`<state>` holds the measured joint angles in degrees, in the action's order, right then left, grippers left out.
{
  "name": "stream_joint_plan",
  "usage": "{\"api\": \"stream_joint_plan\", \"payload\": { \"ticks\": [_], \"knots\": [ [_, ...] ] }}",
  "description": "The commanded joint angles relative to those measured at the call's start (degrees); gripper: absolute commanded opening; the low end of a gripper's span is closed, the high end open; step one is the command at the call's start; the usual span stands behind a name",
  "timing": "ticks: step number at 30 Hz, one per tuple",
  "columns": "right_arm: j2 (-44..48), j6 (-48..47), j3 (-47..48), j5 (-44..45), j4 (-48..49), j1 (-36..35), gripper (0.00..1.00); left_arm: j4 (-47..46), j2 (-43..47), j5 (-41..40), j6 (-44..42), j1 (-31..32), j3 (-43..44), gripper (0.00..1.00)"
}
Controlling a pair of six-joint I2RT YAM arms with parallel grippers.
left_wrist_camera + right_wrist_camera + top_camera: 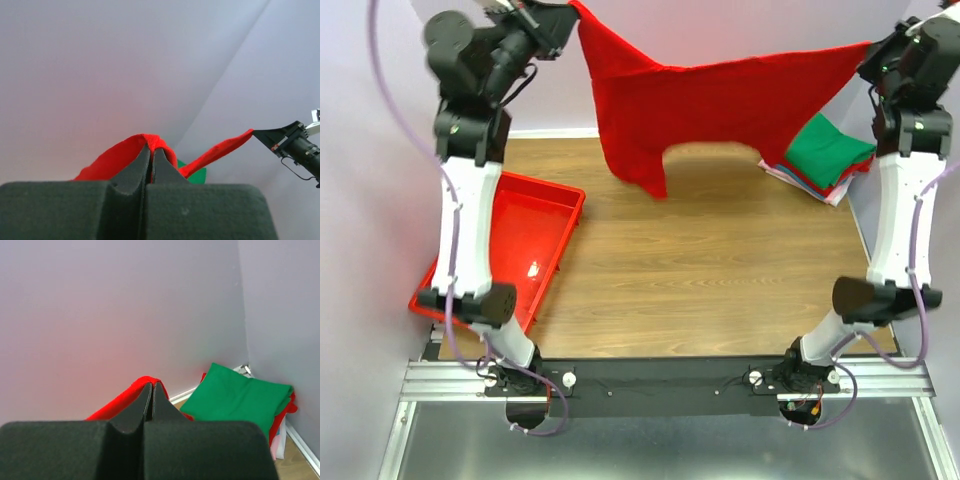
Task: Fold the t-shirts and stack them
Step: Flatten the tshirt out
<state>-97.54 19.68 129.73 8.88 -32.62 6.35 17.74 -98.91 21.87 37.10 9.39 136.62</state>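
Note:
A bright red t-shirt hangs stretched in the air between both arms, high over the back of the wooden table. My left gripper is shut on its left corner; in the left wrist view the red cloth bulges over the fingertips. My right gripper is shut on the right corner, where red cloth wraps the tips. A stack of folded t-shirts with a green one on top lies at the back right corner.
A red plastic tray sits at the table's left edge, partly overhanging it. Pale walls close in the back and right sides. The wooden tabletop lies under the hanging shirt.

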Motion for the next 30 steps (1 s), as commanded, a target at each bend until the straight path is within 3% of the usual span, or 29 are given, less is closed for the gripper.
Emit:
{"api": "stream_joint_plan", "payload": {
  "ticks": [1,9,15,23,30],
  "knots": [
    [7.7,0.2,-3.1,3.5,1.5,0.3,0.01,-4.8,9.9,1.3,-3.7,-0.2,-6.2,0.00],
    [23.4,-1.9,-11.6,8.2,2.2,0.3,0.01,-4.7,29.1,-1.0,-8.4,-0.2,-23.6,0.00],
    [33.9,-2.1,-16.7,10.2,2.1,0.3,0.01,-2.5,38.2,-2.4,-11.1,-0.2,-26.2,0.00],
    [39.6,-2.8,-16.4,15.4,1.5,0.2,0.01,1.2,37.1,0.6,-11.7,-0.2,-19.3,0.00],
    [37.3,-2.7,-16.1,21.0,1.5,0.2,0.01,-0.9,30.2,4.9,-9.4,-0.2,-13.7,0.00]
  ]
}}
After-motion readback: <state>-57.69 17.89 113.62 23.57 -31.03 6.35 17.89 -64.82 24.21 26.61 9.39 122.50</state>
